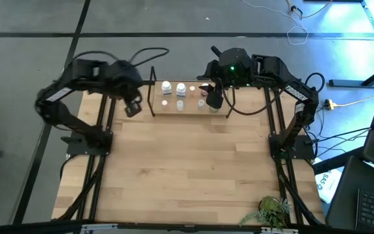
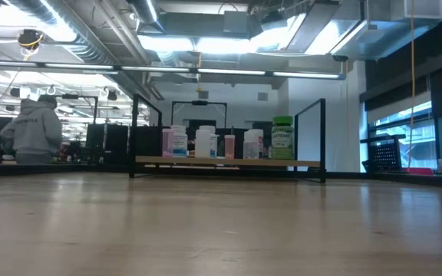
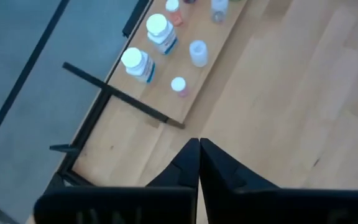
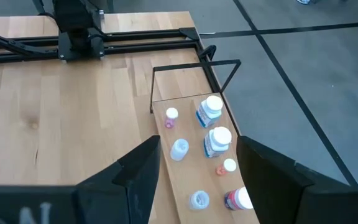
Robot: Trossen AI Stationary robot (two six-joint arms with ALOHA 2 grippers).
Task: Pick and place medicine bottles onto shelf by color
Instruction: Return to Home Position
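Note:
The shelf [image 1: 188, 112] stands at the table's far edge, a light wood board with black wire uprights. Several small medicine bottles [image 1: 180, 90] stand upright on it: white-capped, clear and pink ones, and in the low view a green bottle [image 2: 282, 139] at the shelf's right end [image 2: 305, 162]. My right gripper [image 1: 213, 99] hovers open above the shelf's right part; in its wrist view the fingers stand wide apart [image 4: 197, 180] over the bottles [image 4: 217, 141] and touch none. My left gripper [image 1: 133, 108] is shut [image 3: 199, 152] and hangs just left of the shelf [image 3: 166, 102], above the table.
A leafy green plant [image 1: 271, 209] sits at the table's near right corner. Both arm bases and their cable runs line the table's left and right sides. The wide middle of the wooden tabletop [image 1: 187, 169] is bare. A person in a grey hoodie [image 2: 34, 130] stands far behind the table.

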